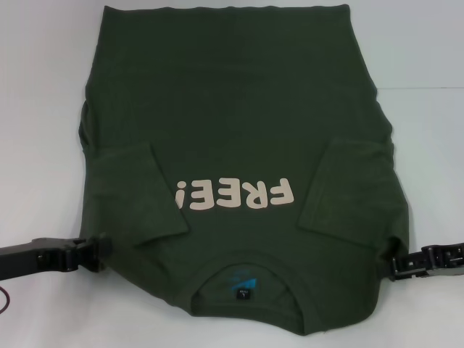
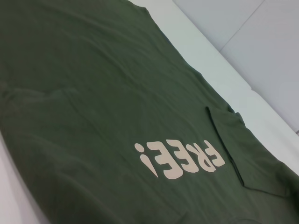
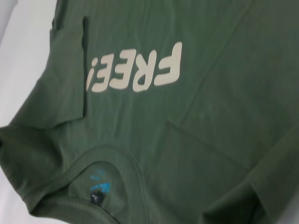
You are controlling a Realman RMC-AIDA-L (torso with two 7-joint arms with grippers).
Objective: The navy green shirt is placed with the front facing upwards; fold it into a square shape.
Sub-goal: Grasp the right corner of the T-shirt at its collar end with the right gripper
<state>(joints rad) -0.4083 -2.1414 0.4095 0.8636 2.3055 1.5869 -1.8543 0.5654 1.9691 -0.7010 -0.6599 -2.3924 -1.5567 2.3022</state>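
Matt, soft cloth shirt [image 1: 239, 109] (smooth cream lettering [image 1: 233, 193]) on a smooth white table [image 1: 43, 72].

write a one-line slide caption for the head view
Navy green shirt lies front-up, both sleeves folded inward, left gripper and right gripper at its shoulder edges.

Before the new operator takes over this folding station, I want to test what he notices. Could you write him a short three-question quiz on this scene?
1. True or false: both sleeves of the navy green shirt are already folded in over its front.
2. Which part of the shirt lies nearest the robot: (A) the hem, (B) the collar, (C) one sleeve?
3. Where are the left gripper and the right gripper?

Key
1. True: both sleeves lie on the front, flanking the "FREE!" lettering.
2. B.
3. One at each shoulder edge of the shirt, on either side of the collar.
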